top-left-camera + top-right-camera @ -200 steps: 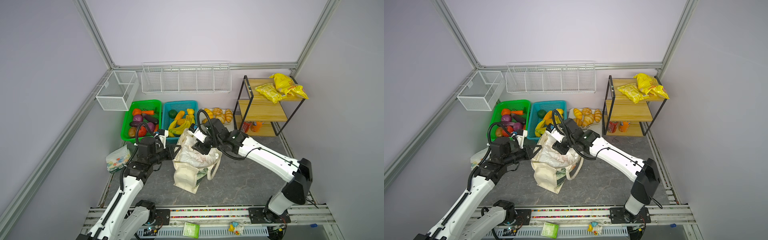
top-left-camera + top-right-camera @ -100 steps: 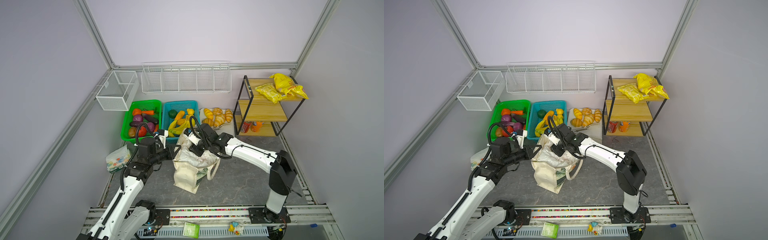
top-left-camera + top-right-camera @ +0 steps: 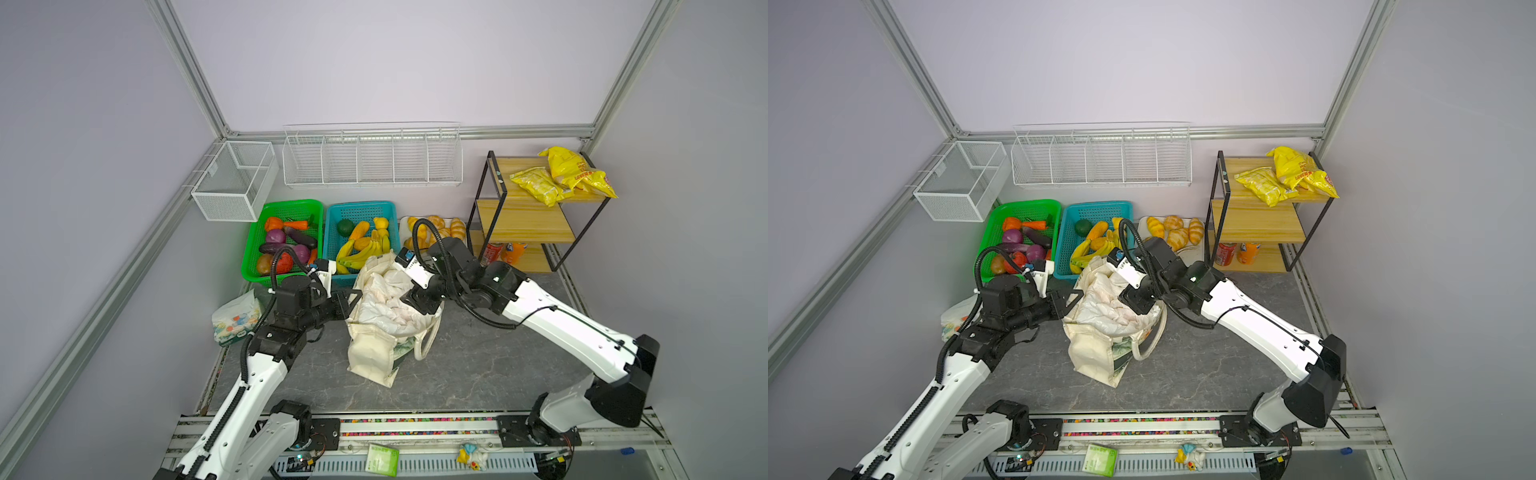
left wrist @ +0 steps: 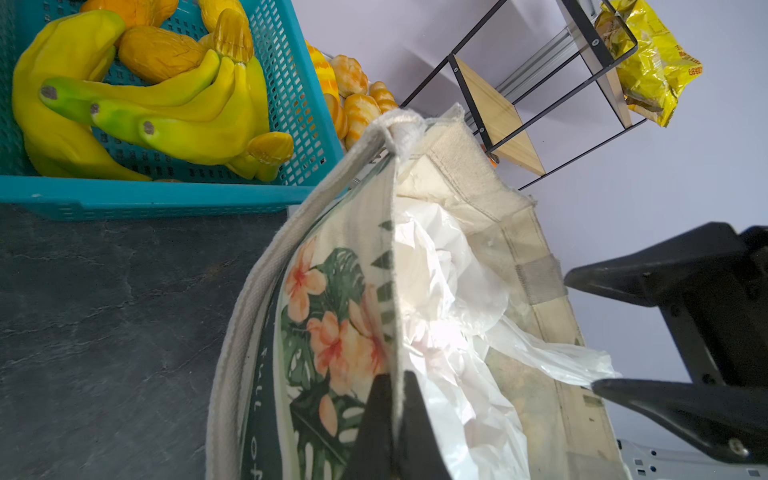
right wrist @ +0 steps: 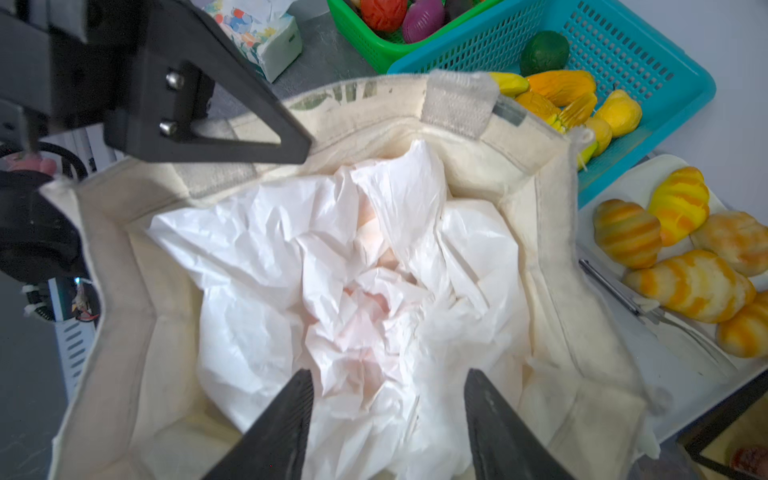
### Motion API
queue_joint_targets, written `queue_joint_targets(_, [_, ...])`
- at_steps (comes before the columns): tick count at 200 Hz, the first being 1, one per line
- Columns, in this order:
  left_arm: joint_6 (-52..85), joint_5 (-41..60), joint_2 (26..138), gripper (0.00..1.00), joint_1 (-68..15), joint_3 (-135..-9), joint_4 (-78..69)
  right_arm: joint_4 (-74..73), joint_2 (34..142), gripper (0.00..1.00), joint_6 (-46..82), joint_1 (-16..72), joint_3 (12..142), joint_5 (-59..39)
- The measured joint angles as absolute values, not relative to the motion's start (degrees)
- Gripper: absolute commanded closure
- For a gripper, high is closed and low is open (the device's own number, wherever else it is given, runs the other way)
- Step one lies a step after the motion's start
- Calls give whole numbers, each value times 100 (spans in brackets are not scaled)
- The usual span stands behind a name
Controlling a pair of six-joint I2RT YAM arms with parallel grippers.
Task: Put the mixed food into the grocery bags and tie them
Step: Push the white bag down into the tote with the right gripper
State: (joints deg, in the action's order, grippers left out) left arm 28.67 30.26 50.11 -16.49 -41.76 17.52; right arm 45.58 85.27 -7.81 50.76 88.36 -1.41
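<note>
**Judged step: readying the bags for tying, canvas tote (image 3: 374,357) standing on the bench (image 3: 478,365).**
Left pincer (image 4: 395,376) clamps the tote's printed rim (plain only in the left wrist view). Right pincer (image 5: 388,374), jaws wide and empty, hovers over the white plastic carrier bag (image 5: 291,249) crumpled inside the tote, a pinkish tint showing through. Next, probably: descend, pinch a loose fold, gather it.
</note>
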Motion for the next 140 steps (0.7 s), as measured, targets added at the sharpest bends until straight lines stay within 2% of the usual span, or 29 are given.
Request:
queue_joint_targets(14, [2867,3022,5006,100,-1649,-4174,1752,5111,8479,40,-819,5072,8901,-43])
queue_joint_targets(28, [2867,3006,5006,100,-1649,-4174,1752,5548,8479,45,-858,5072,8910,47])
queue_joint_targets(56, [2867,3002,5006,100,-1649,-4174,1752,6058,8530,68,-919,5072,8912,154])
queue_joint_targets(83, [2864,2991,5002,100,-1649,-4174,1756,6224,8761,81,-991,5072,8969,167])
queue_joint_targets(104, [2864,2985,5002,100,-1651,-4174,1756,6213,9024,85,-1035,5072,9028,165])
queue_joint_targets(140, [2867,2985,5002,100,-1651,-4174,1754,6073,9688,86,-1098,5078,9264,49])
